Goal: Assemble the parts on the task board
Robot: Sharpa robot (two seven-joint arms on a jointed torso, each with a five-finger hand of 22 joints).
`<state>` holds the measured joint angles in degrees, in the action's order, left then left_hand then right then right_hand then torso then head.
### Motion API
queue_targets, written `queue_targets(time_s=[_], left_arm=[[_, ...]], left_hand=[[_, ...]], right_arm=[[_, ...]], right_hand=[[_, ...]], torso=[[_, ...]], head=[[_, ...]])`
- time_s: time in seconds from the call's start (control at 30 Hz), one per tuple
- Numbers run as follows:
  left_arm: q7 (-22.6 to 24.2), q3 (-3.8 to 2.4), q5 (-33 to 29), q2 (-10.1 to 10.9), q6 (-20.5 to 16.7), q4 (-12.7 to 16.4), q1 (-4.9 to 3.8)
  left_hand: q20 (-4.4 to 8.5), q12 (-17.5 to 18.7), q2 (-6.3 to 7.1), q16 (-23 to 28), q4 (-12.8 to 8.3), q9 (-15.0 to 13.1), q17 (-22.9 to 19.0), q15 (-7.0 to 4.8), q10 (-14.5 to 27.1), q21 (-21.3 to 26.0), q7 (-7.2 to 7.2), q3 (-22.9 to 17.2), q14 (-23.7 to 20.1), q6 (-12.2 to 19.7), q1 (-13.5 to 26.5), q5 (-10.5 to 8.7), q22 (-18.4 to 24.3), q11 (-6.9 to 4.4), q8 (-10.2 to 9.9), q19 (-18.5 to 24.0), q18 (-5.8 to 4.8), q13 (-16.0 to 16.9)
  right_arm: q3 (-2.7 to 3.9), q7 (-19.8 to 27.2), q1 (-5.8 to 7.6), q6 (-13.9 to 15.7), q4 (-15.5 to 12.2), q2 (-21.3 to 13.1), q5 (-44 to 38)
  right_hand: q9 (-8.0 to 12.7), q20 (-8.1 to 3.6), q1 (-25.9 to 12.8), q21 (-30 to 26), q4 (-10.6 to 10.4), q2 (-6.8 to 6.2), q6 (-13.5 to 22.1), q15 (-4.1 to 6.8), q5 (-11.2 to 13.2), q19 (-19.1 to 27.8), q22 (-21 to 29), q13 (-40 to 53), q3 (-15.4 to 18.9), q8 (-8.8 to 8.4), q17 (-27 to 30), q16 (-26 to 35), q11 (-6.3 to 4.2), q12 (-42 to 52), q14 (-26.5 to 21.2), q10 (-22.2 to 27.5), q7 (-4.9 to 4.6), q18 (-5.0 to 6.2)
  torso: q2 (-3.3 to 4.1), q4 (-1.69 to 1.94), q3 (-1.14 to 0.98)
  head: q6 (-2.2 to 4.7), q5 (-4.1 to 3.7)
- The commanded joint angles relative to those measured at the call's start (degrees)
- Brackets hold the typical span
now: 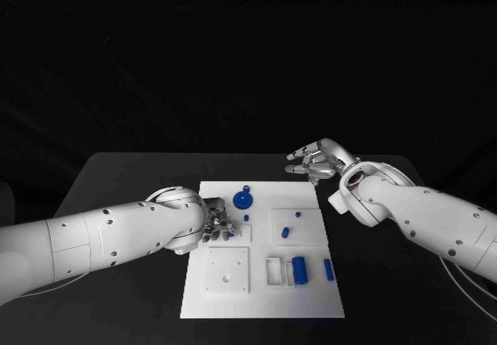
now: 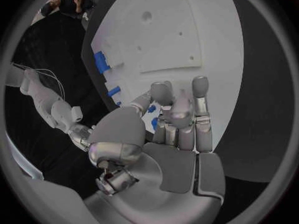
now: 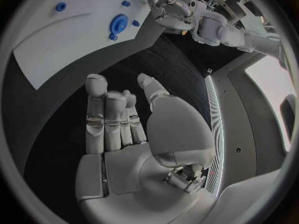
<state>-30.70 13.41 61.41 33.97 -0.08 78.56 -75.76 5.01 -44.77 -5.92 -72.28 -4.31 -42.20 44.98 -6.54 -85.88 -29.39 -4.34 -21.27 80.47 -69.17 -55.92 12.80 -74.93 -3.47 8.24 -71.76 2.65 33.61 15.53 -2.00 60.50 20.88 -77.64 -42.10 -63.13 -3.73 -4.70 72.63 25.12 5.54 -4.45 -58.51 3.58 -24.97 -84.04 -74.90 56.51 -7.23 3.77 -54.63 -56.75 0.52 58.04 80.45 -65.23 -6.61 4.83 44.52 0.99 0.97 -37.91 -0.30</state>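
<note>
The white task board (image 1: pixel 259 305) lies mid-table. My left hand (image 1: pixel 215 223) hovers over the board's left edge with its thumb pressed to its fingers (image 2: pixel 181 112). A small blue part (image 2: pixel 153 123) peeks out between them, pinched. My right hand (image 1: pixel 316 162) floats off the board's far right corner, fingers apart, palm bare (image 3: pixel 124 134). A round blue wheel part (image 1: pixel 244 199) stands near the far edge. Two blue pegs (image 1: pixel 285 232) sit in a square plate (image 1: pixel 307 228), and a blue cylinder (image 1: pixel 300 269) and a blue rod (image 1: pixel 328 269) lie nearer me.
A raised white square plate with a hole (image 1: pixel 226 269) occupies the board's near left. Small white frames (image 1: pixel 276 272) sit beside the cylinder. Black table (image 1: pixel 124 180) surrounds the board on every side.
</note>
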Motion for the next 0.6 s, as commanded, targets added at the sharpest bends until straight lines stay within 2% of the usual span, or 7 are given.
queue_targets(time_s=[0.03, 0.37, 0.4, 0.5, 0.6], left_arm=[[0.1, 0.32, -0.5, -0.3, 2.0, 0.1, 0.51], [0.0, 0.32, -0.5, -0.3, 1.4, -0.2, 0.51], [0.0, 0.32, -0.5, -0.3, 1.3, -0.3, 0.51], [-0.1, 0.32, -0.5, -0.3, 0.8, -0.5, 0.51], [-0.2, 0.32, -0.5, -0.3, 0.4, -0.6, 0.51]], left_hand=[[-0.53, -0.3, 1.07, 0.0, 0.7, 0.5, -0.1, -0.08, -0.6, -0.2, 8.29, 0.3, 0.3, -14.8, 0.6, -0.70, -1.2, -2.12, -0.2, 0.0, 1.18, -0.1], [-0.41, -0.3, 1.48, 0.2, 1.8, 0.4, -0.4, -0.14, -0.6, -0.2, 8.30, 0.5, 0.2, -14.6, 1.0, -1.11, -1.2, -2.17, -0.1, 0.0, 1.13, -0.2], [-0.38, -0.2, 1.69, 0.2, 2.1, 0.4, -0.4, -0.16, -0.7, -0.2, 8.32, 0.7, 0.2, -14.5, 1.1, -1.37, -1.2, -2.18, 0.0, 0.0, 1.11, -0.3], [-0.21, -0.2, 2.57, 0.3, 3.2, 0.3, -0.7, -0.21, -0.7, -0.1, 8.35, 1.7, 0.2, -14.4, 1.7, -3.78, -1.1, -2.21, 0.1, -0.1, 0.98, -0.4], [-0.13, -0.2, 4.12, 0.5, 4.3, 0.2, -0.9, -0.28, -0.7, 0.0, 8.40, 2.9, 0.2, -14.3, 2.6, -5.20, -1.1, -2.25, 0.2, -0.1, 0.90, -0.6]], right_arm=[[0.04, 0.3, -0.04, -0.8, 0.0, 0.0, -0.1], [0.04, 0.3, -0.14, -0.8, 0.1, 0.1, -0.1], [0.04, 0.3, -0.15, -0.8, 0.1, 0.1, -0.1], [0.04, 0.4, -0.23, -0.8, 0.1, 0.1, -0.1], [0.04, 0.4, -0.29, -0.7, 0.1, 0.1, -0.1]], right_hand=[[0.1, 0.03, -0.7, -0.2, 0.1, -0.07, -0.3, 0.03, -0.2, -1.7, -3.0, -0.1, -0.2, -0.22, 0.1, 0.3, -0.03, -0.1, -0.4, 0.6, 0.00, 1.10], [0.1, 0.03, -0.7, -0.3, 0.1, -0.06, -0.3, 0.03, -0.3, -1.6, -3.0, -0.1, -0.3, -0.21, 0.1, 0.3, -0.03, -0.2, -0.4, 0.6, 0.00, 1.11], [0.1, 0.03, -0.7, -0.3, 0.1, -0.06, -0.3, 0.03, -0.3, -1.6, -3.0, -0.1, -0.3, -0.21, 0.1, 0.3, -0.03, -0.2, -0.4, 0.6, 0.00, 1.11], [0.1, 0.03, -0.7, -0.3, 0.1, -0.06, -0.3, 0.03, -0.3, -1.6, -3.0, -0.1, -0.3, -0.21, 0.1, 0.3, -0.03, -0.2, -0.4, 0.6, 0.00, 1.11], [0.1, 0.03, -0.7, -0.3, 0.1, -0.06, -0.3, 0.03, -0.3, -1.6, -3.0, -0.1, -0.3, -0.21, 0.1, 0.3, -0.03, -0.2, -0.4, 0.6, 0.00, 1.11]], torso=[[0.04, -0.01, 0.00], [0.03, -0.01, 0.01], [0.04, -0.01, 0.01], [0.05, 0.00, 0.02], [0.06, 0.00, 0.03]], head=[[0.03, -0.07], [0.15, -0.19], [0.18, -0.19], [0.24, -0.22], [0.28, -0.23]])
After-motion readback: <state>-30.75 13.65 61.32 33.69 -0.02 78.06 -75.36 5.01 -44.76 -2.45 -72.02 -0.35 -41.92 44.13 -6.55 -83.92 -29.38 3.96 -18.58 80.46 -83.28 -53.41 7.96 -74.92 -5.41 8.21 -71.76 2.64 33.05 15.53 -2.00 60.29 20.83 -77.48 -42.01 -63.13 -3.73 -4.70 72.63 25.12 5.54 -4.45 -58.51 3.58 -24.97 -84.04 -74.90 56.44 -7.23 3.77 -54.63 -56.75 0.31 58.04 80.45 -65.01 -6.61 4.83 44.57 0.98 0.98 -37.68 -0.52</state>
